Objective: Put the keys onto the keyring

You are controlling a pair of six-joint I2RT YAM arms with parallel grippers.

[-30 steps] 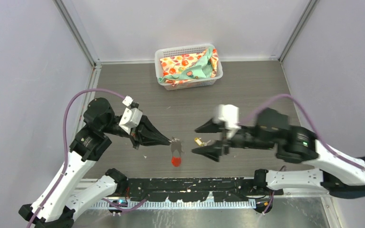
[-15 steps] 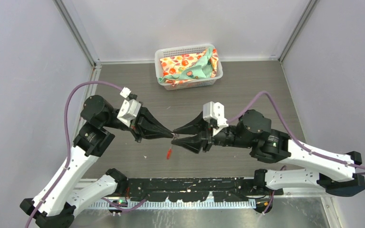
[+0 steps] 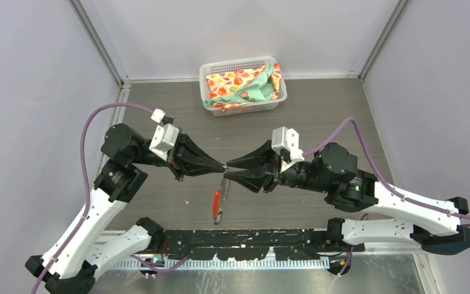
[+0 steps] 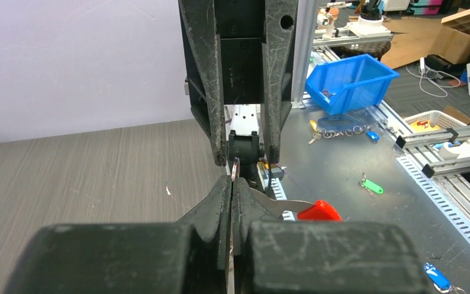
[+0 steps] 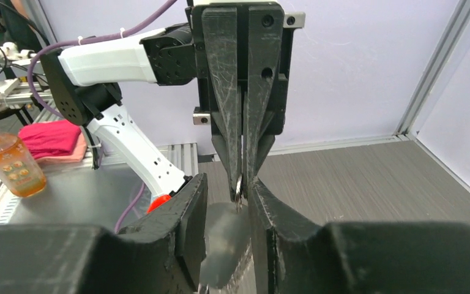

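Left gripper (image 3: 223, 169) sits left of centre in the top view, tips pointing right. Its fingers (image 4: 217, 202) are pressed together on a thin metal piece of the keyring (image 3: 219, 205). The keyring hangs from those tips toward the lower centre of the frame, above the grey surface (image 3: 318, 116). Its red tag (image 3: 216, 198) is partway down; in the left wrist view the tag shows lower right. The white basket (image 3: 211, 66) with patterned cloth is at upper centre, well apart. Right gripper (image 3: 227, 170) comes in from the right, tips meeting the left one's. Its fingers (image 5: 186, 208) are spread, one on each side of the held ring, with a gap showing in the right wrist view.
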